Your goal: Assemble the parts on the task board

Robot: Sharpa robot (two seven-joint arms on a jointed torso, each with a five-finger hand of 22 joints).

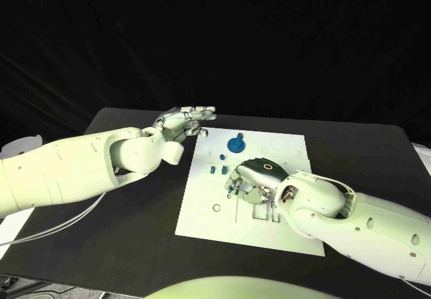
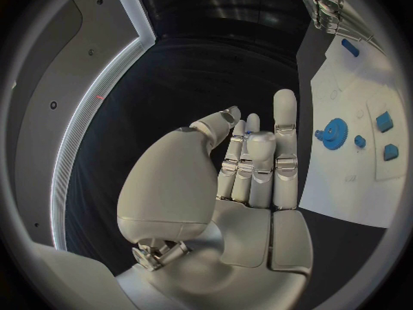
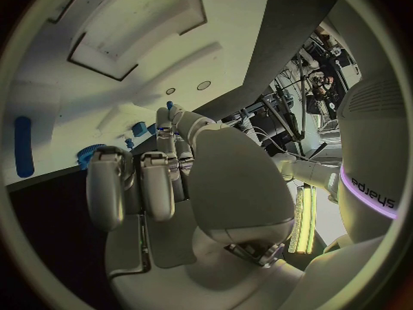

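Observation:
The white task board [image 1: 207, 218] lies in the middle of the black table. On its far part sits a blue gear [image 1: 235, 145], with small blue parts [image 1: 218, 168] just nearer. My right hand [image 1: 254, 177] reaches down onto the board's centre, and thumb and a finger pinch a small blue part [image 3: 169, 105] at their tips. My left hand [image 1: 184, 121] hovers by the board's far left corner with straight fingers [image 2: 284, 127] and holds nothing. The left wrist view shows the gear [image 2: 333, 129] and two blue blocks [image 2: 385, 122] on the board [image 2: 361, 193].
Rectangular recesses [image 1: 265, 212] are cut into the board near my right hand. A long blue piece [image 3: 23, 155] lies near the board's edge. A white cable [image 1: 72, 218] trails over the table's left side. Bare black table [image 1: 134, 249] surrounds the board.

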